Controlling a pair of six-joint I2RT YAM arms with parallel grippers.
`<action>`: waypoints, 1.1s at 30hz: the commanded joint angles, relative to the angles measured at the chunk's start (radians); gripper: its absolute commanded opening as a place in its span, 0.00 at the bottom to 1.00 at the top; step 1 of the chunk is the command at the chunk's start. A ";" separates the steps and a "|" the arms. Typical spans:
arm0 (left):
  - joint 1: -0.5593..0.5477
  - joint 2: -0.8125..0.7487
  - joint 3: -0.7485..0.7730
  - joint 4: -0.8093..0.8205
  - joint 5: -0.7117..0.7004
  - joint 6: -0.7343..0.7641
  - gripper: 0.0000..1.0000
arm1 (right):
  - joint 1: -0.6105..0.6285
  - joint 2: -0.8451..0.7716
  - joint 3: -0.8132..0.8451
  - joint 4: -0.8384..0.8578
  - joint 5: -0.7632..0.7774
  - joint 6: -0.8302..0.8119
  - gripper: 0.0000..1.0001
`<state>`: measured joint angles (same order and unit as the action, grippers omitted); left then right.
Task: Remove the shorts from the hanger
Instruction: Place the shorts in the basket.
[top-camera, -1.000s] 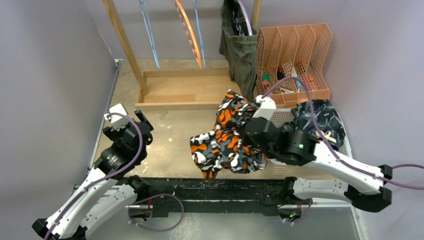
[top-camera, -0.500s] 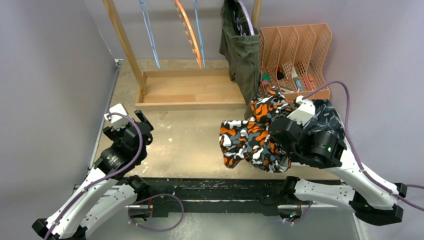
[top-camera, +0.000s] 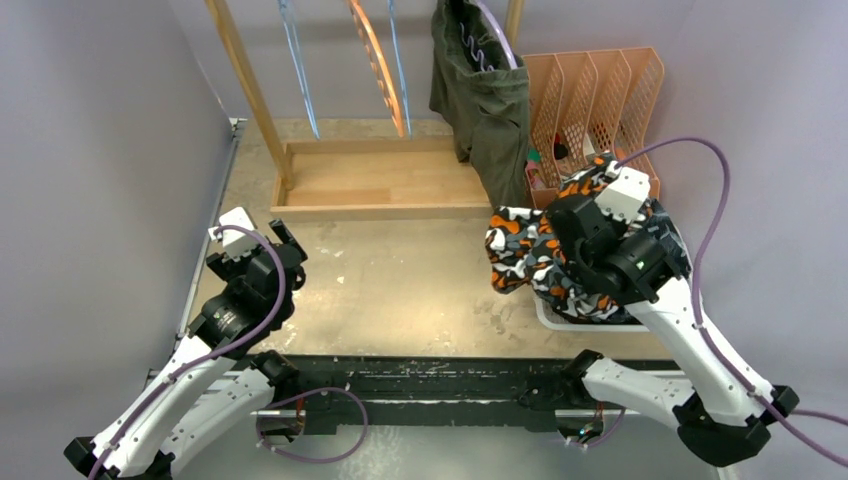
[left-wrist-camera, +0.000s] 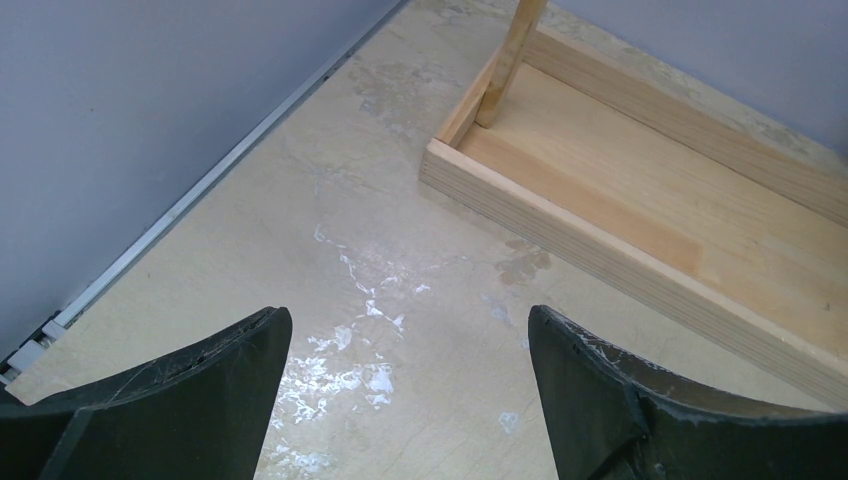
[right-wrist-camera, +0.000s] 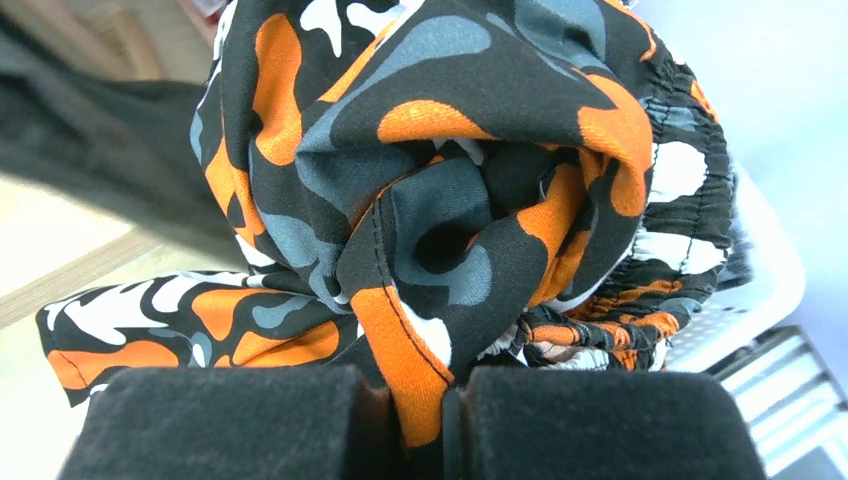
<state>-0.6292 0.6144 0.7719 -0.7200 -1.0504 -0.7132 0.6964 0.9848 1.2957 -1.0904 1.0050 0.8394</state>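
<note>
Your right gripper (right-wrist-camera: 440, 400) is clamped tight on a fold of the orange, black and white blotch-patterned cloth shorts (top-camera: 522, 252). They hang bunched from its fingers over the left rim of the white plastic basket (top-camera: 545, 318). Just behind them, the olive green cloth shorts (top-camera: 487, 100) hang from the wooden rack (top-camera: 380, 185), to the left of the orange perforated file organiser (top-camera: 600, 90). Your left gripper (left-wrist-camera: 405, 335) stands wide and holds nothing, high over the beige tabletop (top-camera: 400, 280) near the rack's tray.
</note>
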 joint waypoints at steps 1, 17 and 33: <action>0.003 0.008 0.011 0.026 0.000 0.016 0.88 | -0.142 -0.012 0.016 0.134 0.042 -0.252 0.00; 0.003 -0.004 0.015 0.016 0.004 0.011 0.88 | -0.642 -0.073 -0.149 0.417 -0.160 -0.417 0.00; 0.004 -0.028 0.009 0.022 -0.008 0.011 0.88 | -0.670 0.091 -0.351 0.552 -0.386 -0.421 0.00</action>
<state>-0.6292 0.5850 0.7719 -0.7200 -1.0443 -0.7136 0.0315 1.0237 0.9321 -0.5865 0.6521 0.4351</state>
